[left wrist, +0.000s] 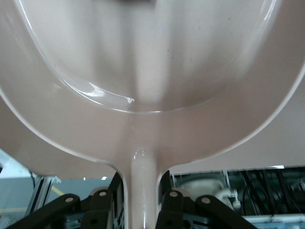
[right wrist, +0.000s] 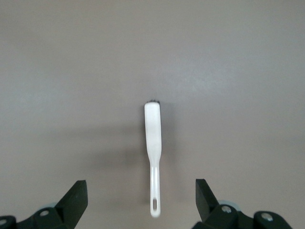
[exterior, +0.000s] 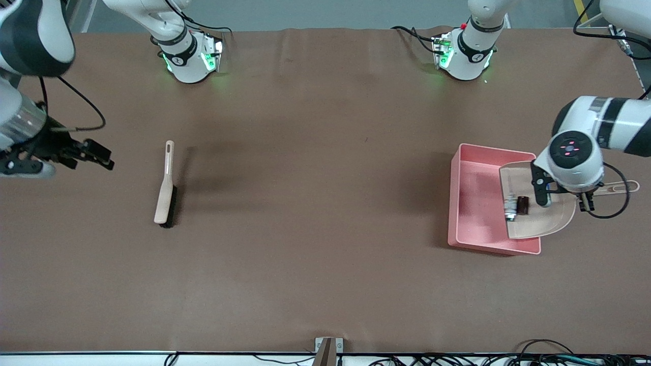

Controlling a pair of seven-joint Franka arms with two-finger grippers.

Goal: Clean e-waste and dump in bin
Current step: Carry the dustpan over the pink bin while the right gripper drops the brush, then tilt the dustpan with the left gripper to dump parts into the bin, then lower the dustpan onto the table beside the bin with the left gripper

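Note:
My left gripper (exterior: 564,199) is shut on the handle of the beige dustpan (exterior: 544,221), holding it over the pink bin (exterior: 455,203) at the left arm's end of the table. Both e-waste parts lie on the pan near its open edge: the white one with a metallic end (exterior: 510,209) and the dark block (exterior: 523,205). The left wrist view shows the pan's upper side and my left gripper (left wrist: 141,210) on its handle. My right gripper (exterior: 101,157) is open and empty above the table beside the brush.
The beige brush with dark bristles (exterior: 165,190) lies flat on the brown table toward the right arm's end. It also shows in the right wrist view (right wrist: 153,138), ahead of the open right gripper (right wrist: 141,193).

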